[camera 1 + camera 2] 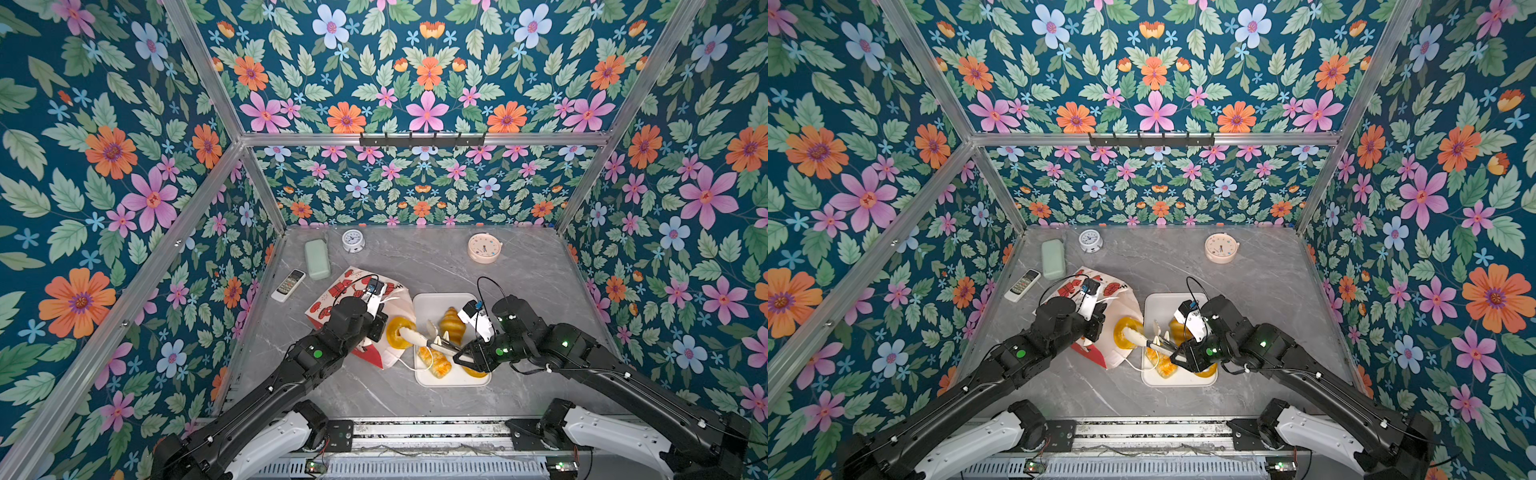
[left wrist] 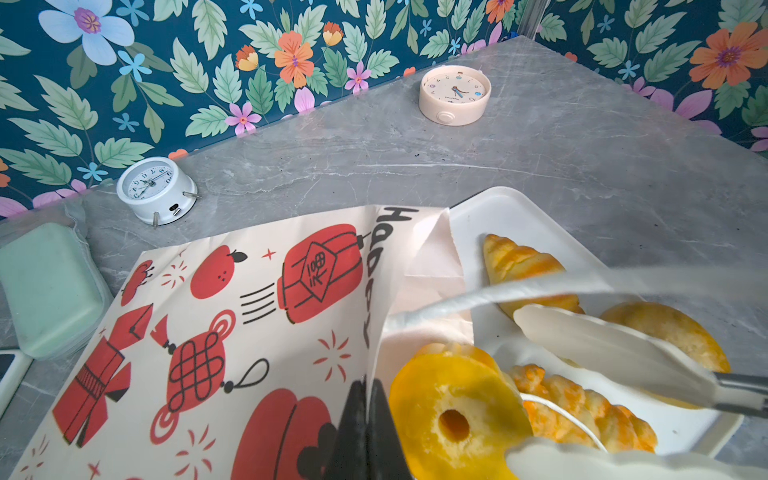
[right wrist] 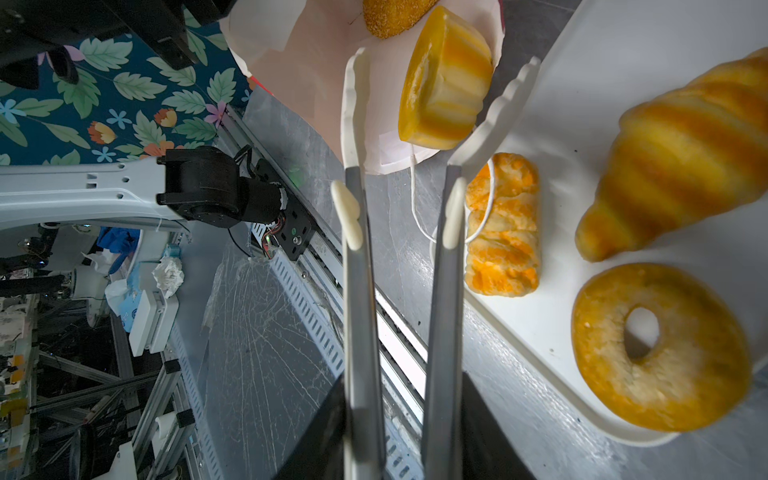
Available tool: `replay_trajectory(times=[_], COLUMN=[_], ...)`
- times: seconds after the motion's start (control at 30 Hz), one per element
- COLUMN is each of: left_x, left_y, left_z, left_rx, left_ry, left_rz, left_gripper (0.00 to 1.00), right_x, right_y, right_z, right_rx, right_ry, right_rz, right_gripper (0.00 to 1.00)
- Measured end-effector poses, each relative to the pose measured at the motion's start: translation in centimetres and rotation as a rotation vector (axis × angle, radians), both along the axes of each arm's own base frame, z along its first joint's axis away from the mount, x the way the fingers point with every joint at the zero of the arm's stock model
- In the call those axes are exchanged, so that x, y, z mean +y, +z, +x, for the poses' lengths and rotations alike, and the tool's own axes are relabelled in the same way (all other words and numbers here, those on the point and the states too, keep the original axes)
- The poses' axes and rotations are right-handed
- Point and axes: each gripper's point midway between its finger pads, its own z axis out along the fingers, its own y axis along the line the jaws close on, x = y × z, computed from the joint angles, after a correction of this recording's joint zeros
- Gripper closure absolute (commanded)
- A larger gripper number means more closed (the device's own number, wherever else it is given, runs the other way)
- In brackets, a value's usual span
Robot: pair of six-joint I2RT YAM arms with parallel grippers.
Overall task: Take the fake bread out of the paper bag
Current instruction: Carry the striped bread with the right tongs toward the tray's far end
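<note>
The paper bag (image 1: 353,291) lies on its side with its mouth towards a white tray (image 1: 440,301). My left gripper (image 2: 365,415) is shut on the bag's mouth edge. My right gripper (image 3: 399,395), part open, holds metal tongs (image 3: 359,291), whose white tips stand spread on either side of a fluted bun (image 3: 446,79) in the bag's mouth. A seeded loaf (image 3: 395,12) lies deeper in the bag. On the tray lie a croissant (image 3: 681,153), a braided roll (image 3: 503,224) and a ring bagel (image 3: 660,349). A handle cord (image 3: 415,208) drapes over the roll.
A white alarm clock (image 1: 353,241) and a pink clock (image 1: 484,247) stand at the back of the grey table. A green case (image 1: 317,259) and a remote (image 1: 288,285) lie left of the bag. Flowered walls enclose three sides.
</note>
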Motion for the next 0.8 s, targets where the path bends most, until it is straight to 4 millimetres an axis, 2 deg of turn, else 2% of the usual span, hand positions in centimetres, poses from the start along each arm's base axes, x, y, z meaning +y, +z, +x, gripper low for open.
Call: replay_trajectory(times=[0.8], left_x=[-0.1], left_y=[-0.1], left_z=[-0.2], left_rx=[0.0], left_ry=[-0.013], left_rz=[-0.009], left_gripper=[1.0], right_x=[2.5], right_y=[-3.0], right_z=[0.8], right_rx=[0.092], right_ry=[0.027], right_rz=[0.017], right_gripper=[0.71])
